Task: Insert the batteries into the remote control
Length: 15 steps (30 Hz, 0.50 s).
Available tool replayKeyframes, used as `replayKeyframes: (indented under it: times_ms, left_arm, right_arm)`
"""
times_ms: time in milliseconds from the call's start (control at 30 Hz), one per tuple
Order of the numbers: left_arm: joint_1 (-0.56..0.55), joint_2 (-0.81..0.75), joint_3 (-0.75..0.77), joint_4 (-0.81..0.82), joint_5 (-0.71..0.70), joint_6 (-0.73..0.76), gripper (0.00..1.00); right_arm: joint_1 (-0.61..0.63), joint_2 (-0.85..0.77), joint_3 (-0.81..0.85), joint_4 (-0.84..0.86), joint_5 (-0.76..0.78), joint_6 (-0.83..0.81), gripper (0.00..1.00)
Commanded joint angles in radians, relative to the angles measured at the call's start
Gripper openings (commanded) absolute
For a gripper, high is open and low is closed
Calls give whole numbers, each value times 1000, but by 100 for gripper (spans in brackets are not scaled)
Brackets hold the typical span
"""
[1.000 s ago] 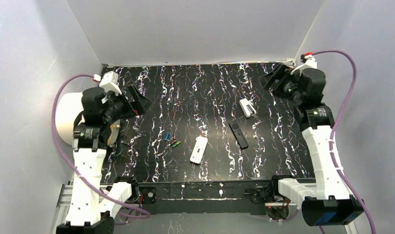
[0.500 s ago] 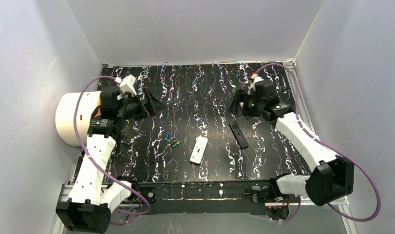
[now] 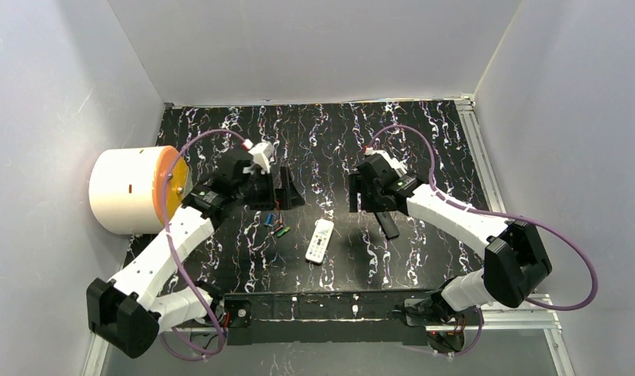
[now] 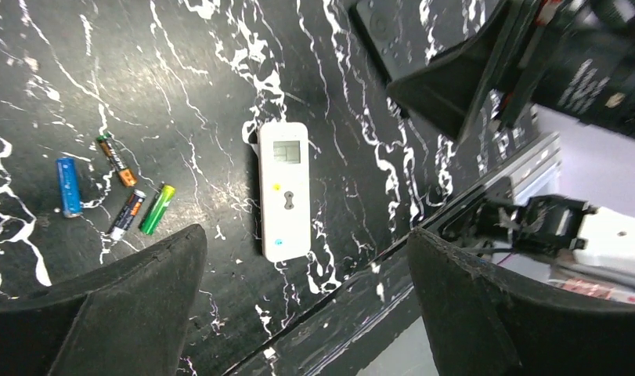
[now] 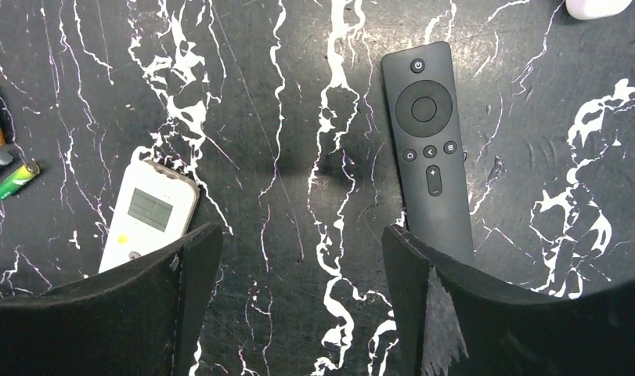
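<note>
Left pincer (image 3: 286,188) swung inward, open near batteries (image 4: 114,192), right pincer (image 5: 300,235) swung inward, open above black remote (image 5: 430,149)

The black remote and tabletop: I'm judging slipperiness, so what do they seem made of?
Black remote: likely matte plastic, going by its dull, even face with moulded buttons. Tabletop: a black marble-look sheet whose white veins look printed; the real material is unclear.

White links (image 3: 455,219), black joints (image 3: 517,262), purple cables (image 3: 401,125) (black wedge pincer fingers (image 4: 102,313)).

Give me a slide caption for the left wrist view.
Open left gripper hovers over the white remote, four loose batteries lying beside it.
</note>
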Motion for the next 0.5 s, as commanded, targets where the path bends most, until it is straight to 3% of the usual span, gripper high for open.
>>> replayKeyframes:
  times_ms: [0,167,300,467]
  left_arm:
    - [-85,51,-23,-2,-126,-2,95]
    - [-186,95,-72,40,-200,-30,95]
    - [-339,256,-24,11,-366,-62,95]
    - [-416,463,88,-53,-478,-85,95]
  right_arm:
    - [4,21,-5,15,-41,60,81]
    - [85,22,-20,-20,50,285,79]
    - [82,-28,-77,-6,117,403,77]
    - [77,-82,-108,-33,162,464,73]
